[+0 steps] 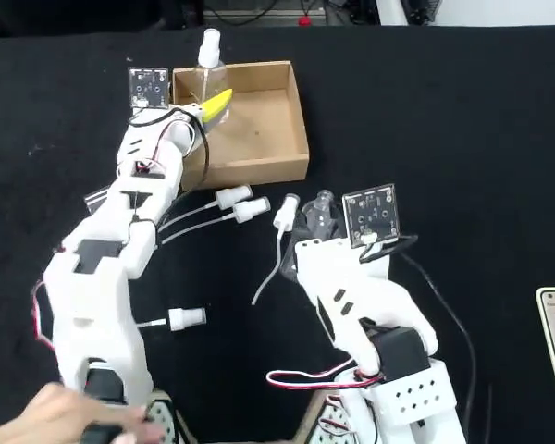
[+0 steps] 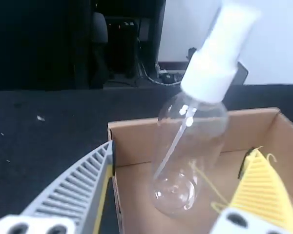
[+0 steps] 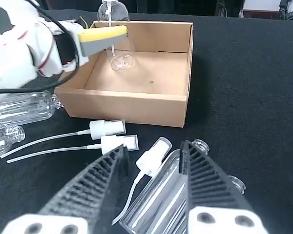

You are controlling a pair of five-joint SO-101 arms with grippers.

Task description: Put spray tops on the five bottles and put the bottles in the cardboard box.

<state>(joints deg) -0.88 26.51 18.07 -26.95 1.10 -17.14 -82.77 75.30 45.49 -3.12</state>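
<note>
Left gripper [image 2: 181, 148] is released: the grey and yellow fingers sit either side of the capped bottle [image 2: 190, 156] with a gap on both sides. That bottle is tilted, white spray head on, with its base inside the cardboard box [image 1: 259, 171] at the corner nearest my left arm.

Right gripper [image 3: 154, 146] is part open and empty above an uncapped bottle [image 3: 156, 200] in front of the box. One spray top [image 3: 155, 155] lies against that bottle near its neck, with its tube trailing back past my finger. The mouth of a second open bottle [image 3: 237, 184] shows just beside my right gripper.

Two loose spray tops [image 3: 107, 127] lie side by side between my right gripper and the box's front wall. A lone spray top [image 1: 187, 317] lies well apart, beside my left arm. Two bare bottles [image 3: 19, 107] lie on their sides under that arm, near the box.
</note>
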